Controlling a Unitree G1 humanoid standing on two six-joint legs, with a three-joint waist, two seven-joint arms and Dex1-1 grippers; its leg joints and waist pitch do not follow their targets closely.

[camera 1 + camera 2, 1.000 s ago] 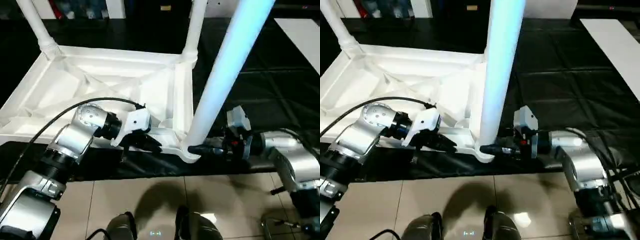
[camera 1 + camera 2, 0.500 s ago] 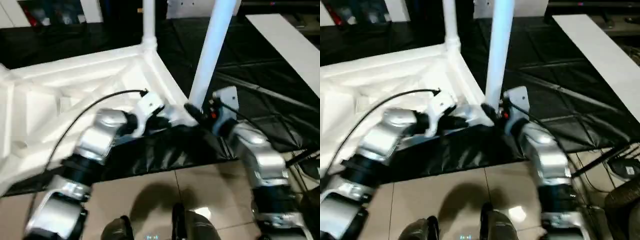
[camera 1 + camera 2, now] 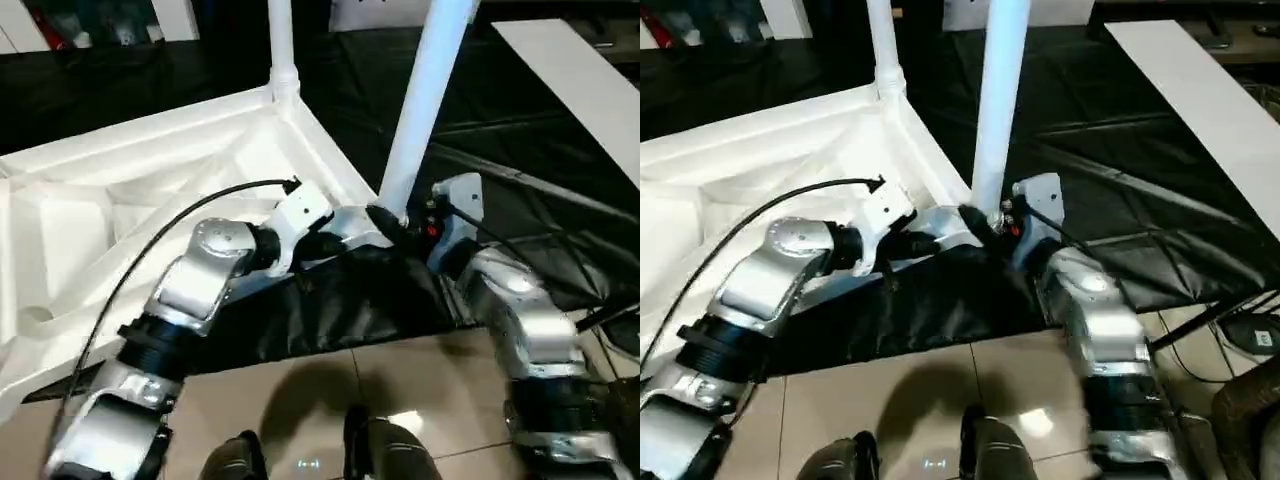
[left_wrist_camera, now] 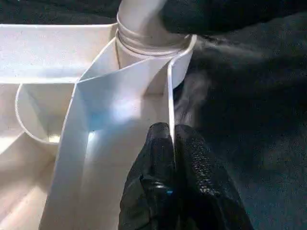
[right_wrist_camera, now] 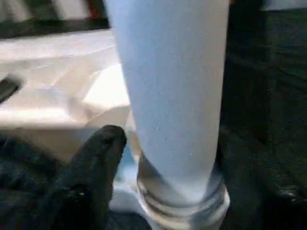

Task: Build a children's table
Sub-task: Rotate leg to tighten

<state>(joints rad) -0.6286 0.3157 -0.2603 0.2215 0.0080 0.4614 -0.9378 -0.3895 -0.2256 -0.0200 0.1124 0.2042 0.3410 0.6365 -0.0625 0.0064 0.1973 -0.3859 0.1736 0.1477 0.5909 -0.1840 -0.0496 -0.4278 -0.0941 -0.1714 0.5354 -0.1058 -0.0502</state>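
Note:
The white table top [image 3: 150,170] lies upside down, ribs up, on the black-covered worktable [image 3: 520,150]. Two white legs stand in its corner sockets, one far [image 3: 281,40] and one at the near corner [image 3: 425,90]. My left gripper [image 3: 335,243] is beside that near corner, shut on the top's thin rim wall [image 4: 168,91], just short of the socket [image 4: 148,45]. My right gripper [image 3: 388,218] is at the foot of the near leg [image 5: 172,86], open around it. One black finger [image 5: 98,158] lies near the leg's side.
The top's left part hangs past the worktable's front edge over the tiled floor [image 3: 300,390]. A white board [image 3: 580,70] lies at the back right. The black cover is bunched under the near corner [image 3: 360,290]. Cables [image 3: 1240,320] lie on the floor at right.
The view has swung. The table top has turned on the worktable, its near corner now pointing at me. Both grippers stayed at that corner.

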